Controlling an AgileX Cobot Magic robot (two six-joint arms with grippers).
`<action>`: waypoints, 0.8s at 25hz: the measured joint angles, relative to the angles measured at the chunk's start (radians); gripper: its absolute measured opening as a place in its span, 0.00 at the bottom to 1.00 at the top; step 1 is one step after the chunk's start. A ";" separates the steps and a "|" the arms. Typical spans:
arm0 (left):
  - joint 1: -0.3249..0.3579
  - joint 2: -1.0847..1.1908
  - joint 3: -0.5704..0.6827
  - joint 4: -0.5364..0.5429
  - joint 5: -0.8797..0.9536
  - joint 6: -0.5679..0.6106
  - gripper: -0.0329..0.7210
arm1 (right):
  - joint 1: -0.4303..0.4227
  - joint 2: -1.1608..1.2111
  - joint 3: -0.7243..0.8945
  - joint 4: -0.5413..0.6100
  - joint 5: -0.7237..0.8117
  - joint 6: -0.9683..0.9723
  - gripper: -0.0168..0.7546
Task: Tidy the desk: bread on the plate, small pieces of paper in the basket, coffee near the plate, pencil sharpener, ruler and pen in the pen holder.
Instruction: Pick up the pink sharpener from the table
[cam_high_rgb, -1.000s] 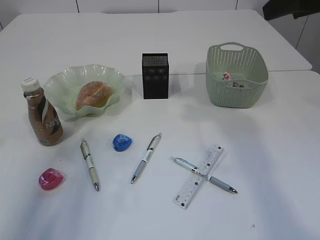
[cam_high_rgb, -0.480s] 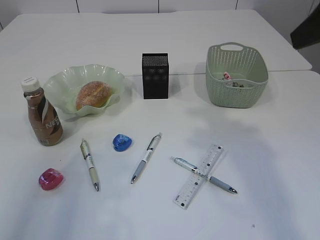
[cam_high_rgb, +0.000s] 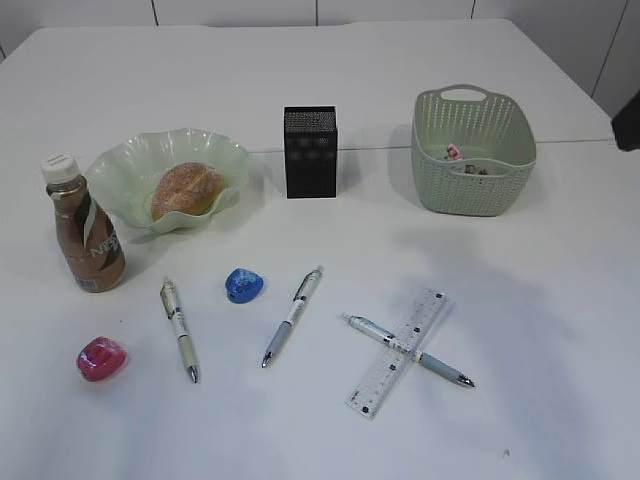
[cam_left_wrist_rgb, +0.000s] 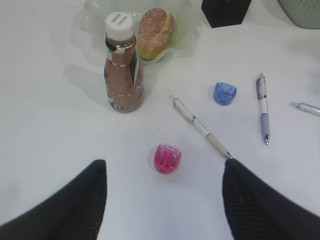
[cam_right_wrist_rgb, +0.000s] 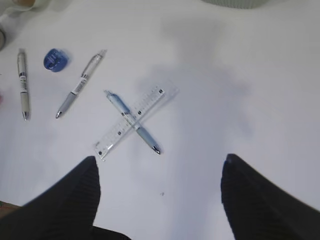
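Observation:
The bread (cam_high_rgb: 185, 190) lies in the plate (cam_high_rgb: 130, 160), with the coffee (cam_high_rgb: 88, 240) standing just left of it. The pen holder (cam_high_rgb: 311, 152) and the basket (cam_high_rgb: 472, 150), which holds small pieces of paper (cam_high_rgb: 455, 153), stand at the back. On the desk (cam_high_rgb: 540, 300) lie a pink pencil sharpener (cam_high_rgb: 101, 358), a blue one (cam_high_rgb: 243, 284), two pens (cam_high_rgb: 180, 330) (cam_high_rgb: 292, 315), and a third pen (cam_high_rgb: 440, 368) crossing the ruler (cam_high_rgb: 430, 305). My left gripper (cam_left_wrist_rgb: 164, 161) hovers open over the pink sharpener (cam_left_wrist_rgb: 166, 158). My right gripper (cam_right_wrist_rgb: 161, 156) hovers open near the ruler (cam_right_wrist_rgb: 150, 100).
A dark part of the right arm (cam_high_rgb: 628, 120) shows at the right edge of the exterior view. A seam between two tabletops (cam_high_rgb: 570, 142) runs behind the basket.
The dark arm at the upper right of the exterior view has slid down along the right edge and mostly out of frame. Nothing on the desk has moved.

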 joint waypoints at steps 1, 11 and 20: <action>0.000 0.000 -0.007 0.000 0.025 0.000 0.71 | 0.000 0.000 0.000 -0.025 0.018 0.040 0.78; 0.000 0.105 -0.087 0.000 0.229 0.011 0.69 | 0.000 0.000 0.005 -0.166 0.076 0.194 0.78; 0.000 0.324 -0.216 0.000 0.363 0.123 0.69 | 0.000 0.000 0.005 -0.175 0.078 0.192 0.78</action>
